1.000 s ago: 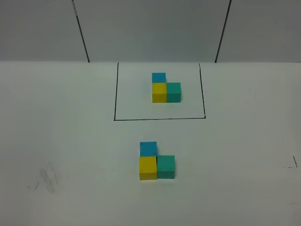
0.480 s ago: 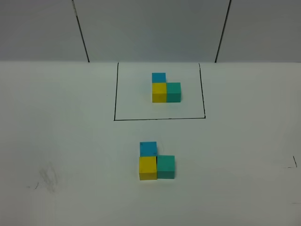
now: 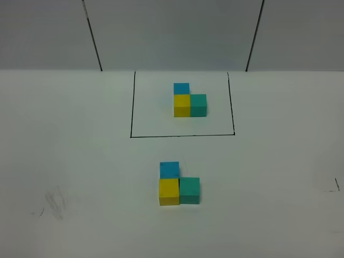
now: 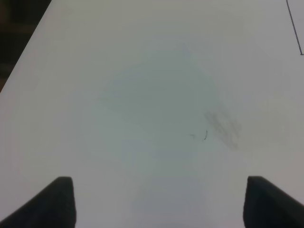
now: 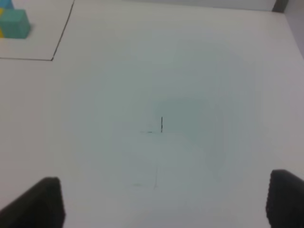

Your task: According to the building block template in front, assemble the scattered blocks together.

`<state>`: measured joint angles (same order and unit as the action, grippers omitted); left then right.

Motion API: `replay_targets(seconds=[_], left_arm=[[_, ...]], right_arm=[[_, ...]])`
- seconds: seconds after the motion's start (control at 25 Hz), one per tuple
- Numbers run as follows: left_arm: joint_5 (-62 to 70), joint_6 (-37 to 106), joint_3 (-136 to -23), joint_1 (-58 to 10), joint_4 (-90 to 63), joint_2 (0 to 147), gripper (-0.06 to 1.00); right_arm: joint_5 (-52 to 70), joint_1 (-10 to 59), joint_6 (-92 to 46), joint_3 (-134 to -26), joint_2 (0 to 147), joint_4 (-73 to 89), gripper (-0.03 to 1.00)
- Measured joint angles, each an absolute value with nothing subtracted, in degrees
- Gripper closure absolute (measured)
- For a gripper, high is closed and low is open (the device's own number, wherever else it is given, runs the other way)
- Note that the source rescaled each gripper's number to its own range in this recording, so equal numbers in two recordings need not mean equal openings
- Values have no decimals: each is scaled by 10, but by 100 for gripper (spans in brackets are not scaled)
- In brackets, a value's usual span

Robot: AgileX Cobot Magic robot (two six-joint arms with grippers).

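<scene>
The template point(image 3: 190, 101) is an L of blue, yellow and teal cubes inside a thin black rectangle at the back of the white table. Nearer the front, the loose sky-blue cube point(image 3: 169, 169), yellow cube point(image 3: 169, 191) and teal-green cube point(image 3: 190, 190) sit pressed together in the same L shape. No arm shows in the exterior view. My left gripper point(image 4: 159, 202) is open over bare table with faint scuff marks. My right gripper point(image 5: 164, 202) is open over bare table; the template's teal cube point(image 5: 15, 23) shows at that view's corner.
The black frame line point(image 3: 183, 135) runs between the template and the loose cubes. Small pen marks point(image 3: 334, 187) lie at the right of the table and grey smudges point(image 3: 54, 203) at the front left. Grey wall panels stand behind the table.
</scene>
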<state>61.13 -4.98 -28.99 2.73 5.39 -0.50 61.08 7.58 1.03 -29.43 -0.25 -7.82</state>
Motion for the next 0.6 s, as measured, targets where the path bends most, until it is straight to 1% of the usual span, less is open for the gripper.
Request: replay_targets(seconds=[0.6], left_arm=[[611, -50, -290, 27, 54, -5, 36]], right_arm=[[612, 75, -4, -288, -2, -76, 18]])
